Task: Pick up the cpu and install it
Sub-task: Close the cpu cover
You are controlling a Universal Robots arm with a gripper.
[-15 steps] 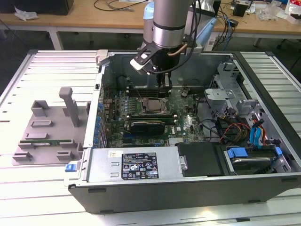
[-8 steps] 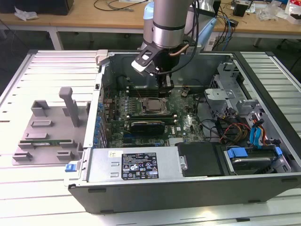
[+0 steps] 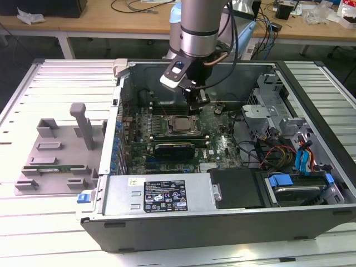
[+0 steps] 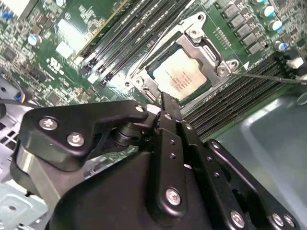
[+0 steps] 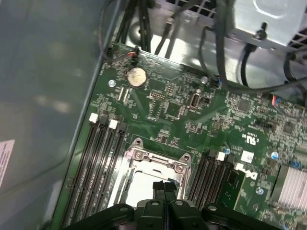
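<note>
The cpu [image 3: 181, 124] lies flat in the motherboard socket, silver top up, with the metal socket frame [image 4: 211, 60] around it. In the second wrist view the cpu [image 4: 179, 75] shows printed marks on its lid. In the first wrist view the cpu [image 5: 141, 184] is partly hidden behind the fingers. My gripper [image 3: 198, 103] hangs just above the socket's edge, on the exterior view's right of the chip. Its black fingers are pressed together, with nothing seen between them, in both wrist views [image 5: 165, 188] [image 4: 166, 106].
The open computer case [image 3: 128, 192] surrounds the board; black memory slots [image 5: 100, 158] flank the socket. Cables and a drive cage [image 3: 278, 119] crowd the exterior view's right. A grey fixture [image 3: 55, 156] holding a green memory stick sits on the exterior view's left.
</note>
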